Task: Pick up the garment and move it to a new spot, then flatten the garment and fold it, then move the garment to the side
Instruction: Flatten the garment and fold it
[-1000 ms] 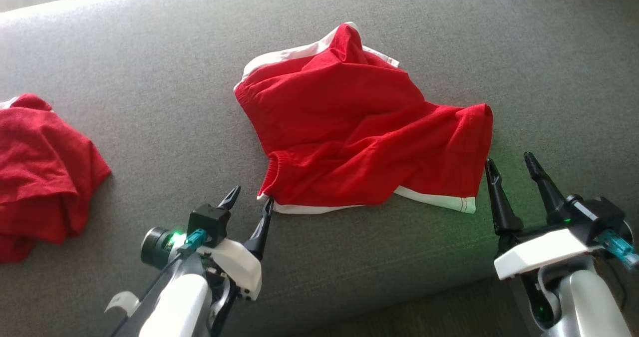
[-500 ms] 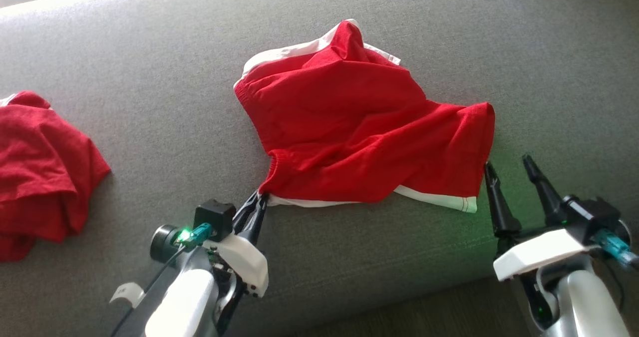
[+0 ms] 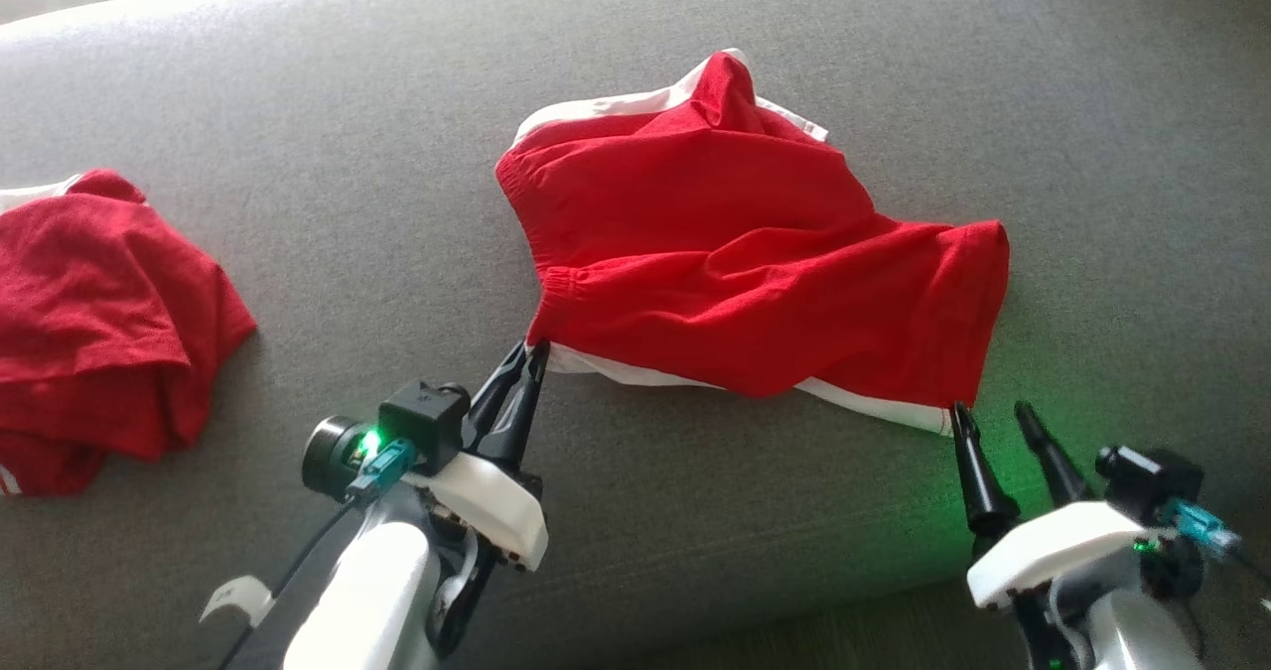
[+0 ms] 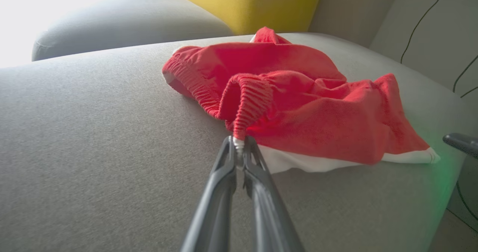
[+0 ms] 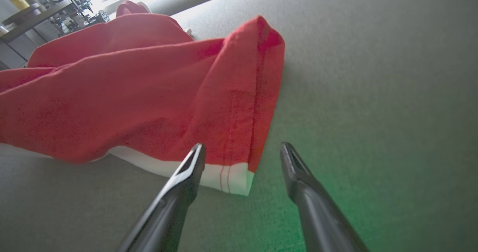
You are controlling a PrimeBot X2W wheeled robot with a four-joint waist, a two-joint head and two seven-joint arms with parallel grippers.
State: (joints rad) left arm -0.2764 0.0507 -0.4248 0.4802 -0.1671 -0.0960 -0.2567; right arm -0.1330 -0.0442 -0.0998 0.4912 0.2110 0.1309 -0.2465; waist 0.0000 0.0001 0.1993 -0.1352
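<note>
Since a second ago your left gripper (image 3: pixel 529 350) has snapped from spread to pressed together, and it now pinches the near end of the elastic waistband (image 4: pixel 249 99), where the red meets a sliver of white. The right gripper (image 3: pixel 991 414) has crept in as well. Its fingers are spread wide, one on either side of the white hem (image 5: pixel 231 177) at the garment's near right corner, and they grip nothing yet.

The garment (image 3: pixel 755 253) is a pair of red shorts lying rumpled on the grey sofa seat (image 3: pixel 298 104), between the two grippers and reaching away from you. Expect it to be light, limp and a little stretchy. It should sag and bunch as soon as it leaves the seat, and it won't hold any shape. The gathered waistband is the firmest place to pinch (the stitched hem looks like the next best). Holding two corners well apart should let the cloth hang open for flattening. A shallow bite on the thin hem could slip, so take plenty of it.

A second red garment (image 3: pixel 99 303) sits bundled well off to your left on the same seat. A yellow cushion (image 4: pixel 242 2) stands beyond the far edge.
</note>
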